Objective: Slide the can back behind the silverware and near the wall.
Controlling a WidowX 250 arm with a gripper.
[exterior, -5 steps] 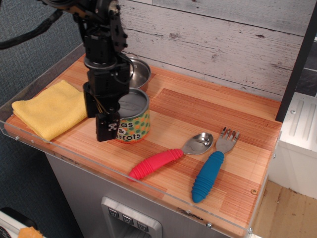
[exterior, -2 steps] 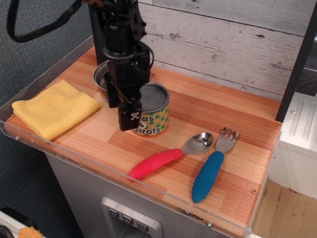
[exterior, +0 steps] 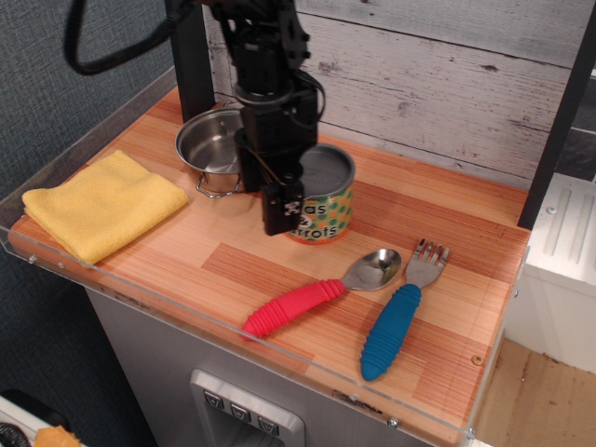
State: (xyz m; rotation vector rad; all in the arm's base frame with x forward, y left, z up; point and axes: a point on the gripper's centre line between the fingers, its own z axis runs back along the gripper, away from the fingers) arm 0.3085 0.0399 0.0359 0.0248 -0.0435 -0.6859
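Observation:
The can, yellow with green and orange dots and a grey lid, stands upright on the wooden counter, mid-back. My gripper comes down over its left side. One finger presses against the can's front left; the other is hidden behind the gripper body. The jaws are wide open. The red-handled spoon and the blue-handled fork lie in front of and to the right of the can. The plank wall rises a short way behind the can.
A shiny steel pot stands just left of the can, beside the arm. A folded yellow cloth lies at the left. A clear acrylic rim runs along the counter's front. A black post stands at the right.
My gripper and the can have moved together to the right and back toward the wall. That uncovered the steel pot. The spoon, fork and cloth have not moved.

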